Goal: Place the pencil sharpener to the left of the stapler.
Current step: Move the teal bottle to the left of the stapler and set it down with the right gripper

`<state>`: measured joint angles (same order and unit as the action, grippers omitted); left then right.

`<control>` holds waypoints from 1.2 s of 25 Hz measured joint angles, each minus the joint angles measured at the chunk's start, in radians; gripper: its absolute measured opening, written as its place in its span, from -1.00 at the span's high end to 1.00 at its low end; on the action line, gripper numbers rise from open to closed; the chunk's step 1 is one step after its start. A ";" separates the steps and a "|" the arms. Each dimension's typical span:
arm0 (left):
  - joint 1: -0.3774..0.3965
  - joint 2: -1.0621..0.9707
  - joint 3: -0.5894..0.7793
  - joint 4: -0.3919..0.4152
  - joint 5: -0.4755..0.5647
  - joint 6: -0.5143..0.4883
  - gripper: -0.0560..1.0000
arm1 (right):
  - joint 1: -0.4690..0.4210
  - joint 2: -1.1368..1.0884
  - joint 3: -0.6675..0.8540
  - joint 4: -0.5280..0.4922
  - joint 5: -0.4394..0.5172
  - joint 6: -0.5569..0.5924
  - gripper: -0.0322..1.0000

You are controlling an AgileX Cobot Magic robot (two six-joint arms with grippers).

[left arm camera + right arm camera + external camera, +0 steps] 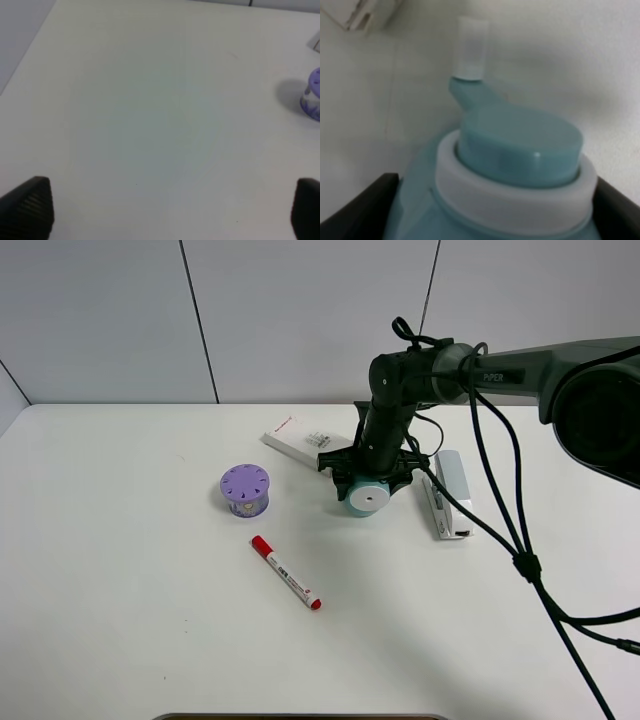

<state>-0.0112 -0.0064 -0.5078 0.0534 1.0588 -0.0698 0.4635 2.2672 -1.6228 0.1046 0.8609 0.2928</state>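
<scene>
The right end effector (366, 483) clamps the pencil sharpener (367, 499) toward the desk's (120, 570) far edge, just left of the stapler (450, 490). Seemingly only the release remains. The left end effector (170, 210) gapes wide, empty.

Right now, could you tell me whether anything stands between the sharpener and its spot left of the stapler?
Nothing visible does: the sharpener, held by the right gripper, is already just left of the stapler.
</scene>
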 joint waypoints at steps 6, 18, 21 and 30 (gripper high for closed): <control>0.000 0.000 0.000 0.000 0.000 0.000 -0.91 | 0.001 0.002 0.000 0.007 -0.009 0.000 -0.78; 0.000 0.000 0.000 0.000 0.000 0.000 -0.91 | 0.010 -0.004 0.000 0.014 -0.011 0.000 -0.83; 0.000 0.000 0.000 0.000 0.000 0.000 -0.91 | 0.010 -0.021 0.000 0.014 -0.009 0.004 -0.83; 0.000 0.000 0.000 0.000 0.000 0.000 -0.91 | 0.010 -0.090 0.000 -0.009 0.060 0.045 -0.83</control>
<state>-0.0112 -0.0064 -0.5078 0.0534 1.0588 -0.0698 0.4734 2.1775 -1.6228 0.0956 0.9204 0.3373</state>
